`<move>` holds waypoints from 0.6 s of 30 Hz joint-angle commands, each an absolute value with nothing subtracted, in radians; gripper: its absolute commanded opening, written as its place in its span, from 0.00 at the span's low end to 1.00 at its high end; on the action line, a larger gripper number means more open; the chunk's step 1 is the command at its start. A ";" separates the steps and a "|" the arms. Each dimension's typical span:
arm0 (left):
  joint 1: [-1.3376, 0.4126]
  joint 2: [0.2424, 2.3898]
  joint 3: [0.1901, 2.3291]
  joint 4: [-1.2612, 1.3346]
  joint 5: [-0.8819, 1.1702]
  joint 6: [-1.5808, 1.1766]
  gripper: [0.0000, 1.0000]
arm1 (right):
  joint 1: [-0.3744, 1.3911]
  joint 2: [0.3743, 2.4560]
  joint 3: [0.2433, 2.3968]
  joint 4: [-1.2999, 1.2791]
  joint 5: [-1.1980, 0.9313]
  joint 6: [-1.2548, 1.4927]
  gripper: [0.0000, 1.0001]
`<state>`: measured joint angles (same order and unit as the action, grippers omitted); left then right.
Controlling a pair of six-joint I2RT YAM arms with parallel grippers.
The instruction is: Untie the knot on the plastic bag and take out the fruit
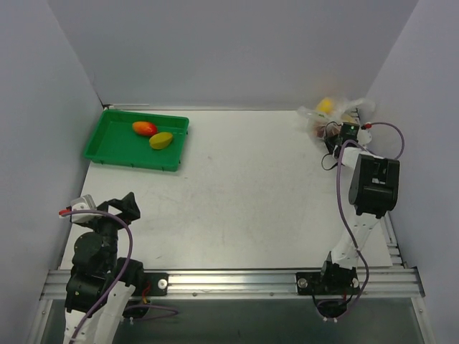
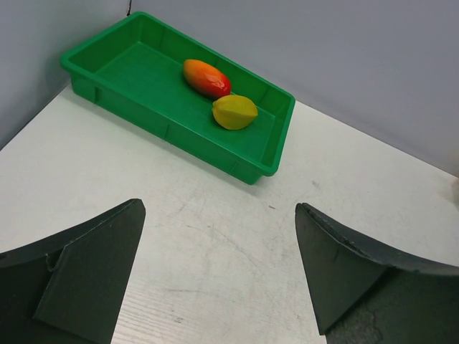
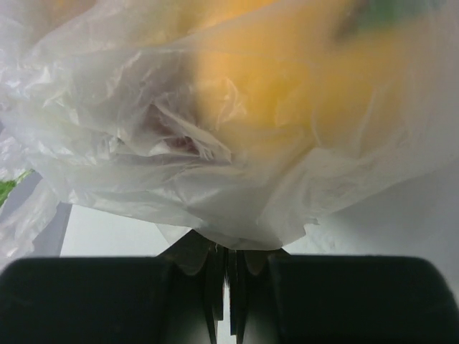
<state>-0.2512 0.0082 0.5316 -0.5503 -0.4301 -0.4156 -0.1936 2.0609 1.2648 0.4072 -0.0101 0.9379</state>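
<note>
The right gripper (image 3: 229, 256) has its two dark fingers pressed together, pinching a gathered fold at the lower edge of the clear thin plastic bag (image 3: 215, 158). The film bunches to a point right at the fingertips. Whether that fold is the twisted knot itself cannot be told, as no distinct tie shows. Just beyond the fingertips the bag bulges upward, and the toy fruit shows through it as a blurred yellow-orange mass (image 3: 287, 79), with something dark red (image 3: 176, 142) to its left. From above, the bag (image 1: 337, 115) lies at the far right corner of the white table (image 1: 251, 193), directly ahead of this gripper.

The left gripper (image 2: 219, 276) has its fingers spread wide and holds nothing, hanging over bare table. Well ahead of it is a green plastic tray (image 2: 269, 161) holding a red-orange oval mango (image 2: 206, 78) and, touching it, a yellow-green oval mango (image 2: 234, 112).

The step in hand looks like the first grab on the bag, with the knot not yet undone. The next move likely needs the right gripper to bring the bag to the middle of the table, so the tie can be pulled apart.

No brand, label or writing can be read.
</note>
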 commanded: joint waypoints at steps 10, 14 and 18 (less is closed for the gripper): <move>-0.242 -0.043 0.529 -0.497 -0.351 -0.408 0.97 | 0.113 1.553 0.939 0.267 -0.247 0.757 0.00; -0.244 -0.038 0.522 -0.468 -0.322 -0.402 0.97 | 0.300 1.471 0.865 0.203 -0.294 0.661 0.00; -0.245 -0.008 0.512 -0.437 -0.231 -0.391 0.97 | 0.484 1.399 0.815 0.198 -0.397 0.595 0.00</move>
